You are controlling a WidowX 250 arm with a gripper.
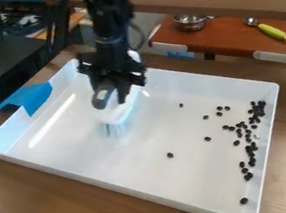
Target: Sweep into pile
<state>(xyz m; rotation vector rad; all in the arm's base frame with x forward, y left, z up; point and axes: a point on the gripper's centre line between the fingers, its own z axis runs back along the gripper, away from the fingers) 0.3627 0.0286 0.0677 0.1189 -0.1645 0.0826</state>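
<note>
While dark beans lie strewn at right in a white tray, the end effector clamps a brush at left.

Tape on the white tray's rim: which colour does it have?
The tape is bright blue, seen best in the camera view.

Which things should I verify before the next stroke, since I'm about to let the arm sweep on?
1. Brush held by the gripper: ok.
2. Bristles pointing down: ok.
3. Bristles touching the tray floor: cannot tell; they are low, but contact isn't clear.
4. Dark beans all within the tray's walls: ok, as far as visible.
5. Beans gathered into one pile: not ok; most string along the right side of the view, with strays nearer the middle.
6. Way from brush to beans free of other objects: ok.
</note>
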